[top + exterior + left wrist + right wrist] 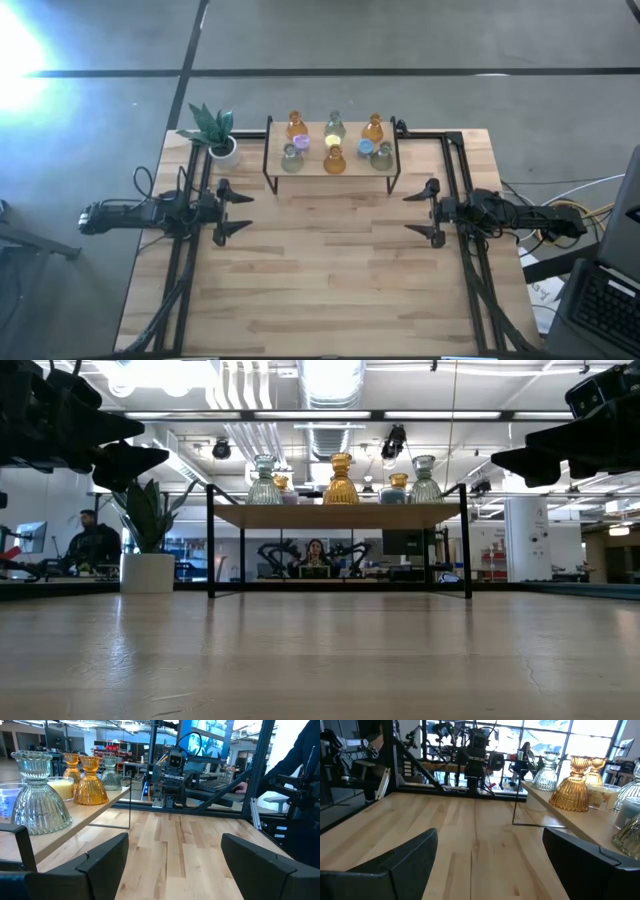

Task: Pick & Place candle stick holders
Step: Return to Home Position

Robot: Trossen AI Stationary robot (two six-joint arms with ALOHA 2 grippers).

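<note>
Seen from above, the candle stick holders [334, 160] crowd so closely on the shelf [340, 515] that a sure count is hard; about six can be picked out. In the low view the front row covers most of the back row, and only rims and necks show between. In the left wrist view a purple candle cup is cut off at the picture's edge, just beside a clear ribbed holder [40, 795].

A potted plant [213, 128] in a white pot stands at the far left of the table [330, 290], just beside the shelf's left legs. Nearer than it, the left gripper [245, 211] hangs raised above the table's left side. Its fingers [102, 862] are spread wide and hold nothing.

The black-legged wooden shelf stands at the middle of the far edge and carries every holder in view, all upright. The back row is an amber holder [296, 126], a grey-green one [334, 126] and a second amber [373, 128]. In front stand a grey-green, an amber and a second grey-green [384, 156], with purple, yellow and blue candle cups between the rows.

The right gripper [410, 213] hangs over the table's right side, facing the left one, also wide apart and empty.
</note>
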